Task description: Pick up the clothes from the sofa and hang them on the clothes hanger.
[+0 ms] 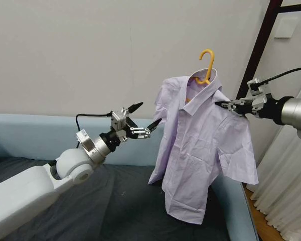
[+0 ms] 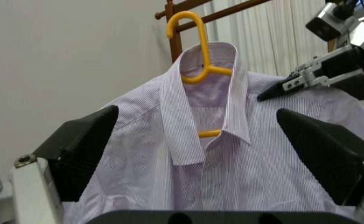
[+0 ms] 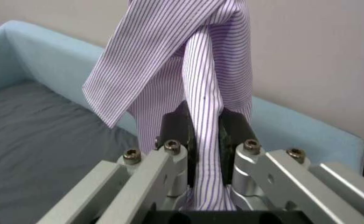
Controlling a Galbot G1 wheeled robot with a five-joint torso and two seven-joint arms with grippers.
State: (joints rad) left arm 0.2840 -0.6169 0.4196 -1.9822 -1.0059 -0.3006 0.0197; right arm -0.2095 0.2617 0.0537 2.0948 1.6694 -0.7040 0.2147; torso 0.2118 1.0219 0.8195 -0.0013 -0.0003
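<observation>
The shirt (image 1: 200, 145) is pale lilac with fine stripes, short sleeves and an open collar. It hangs upright and full length in the air, a little wrinkled. It is on a yellow hanger (image 1: 206, 63), whose hook rises out of the collar. The hem hangs over the right end of the light blue sofa (image 1: 20, 130), which has a dark grey seat.

The left gripper (image 1: 149, 114) is above the sofa, just beside the shirt's sleeve on that side. Its fingers are spread wide. One fingertip is at the sleeve's edge, and I cannot tell if it touches.

The right gripper (image 1: 221, 105) is at the other shoulder of the shirt. Its fingers are pressed together on a fold of the striped cloth. A dark wooden pole (image 1: 258, 45) stands behind it.
</observation>
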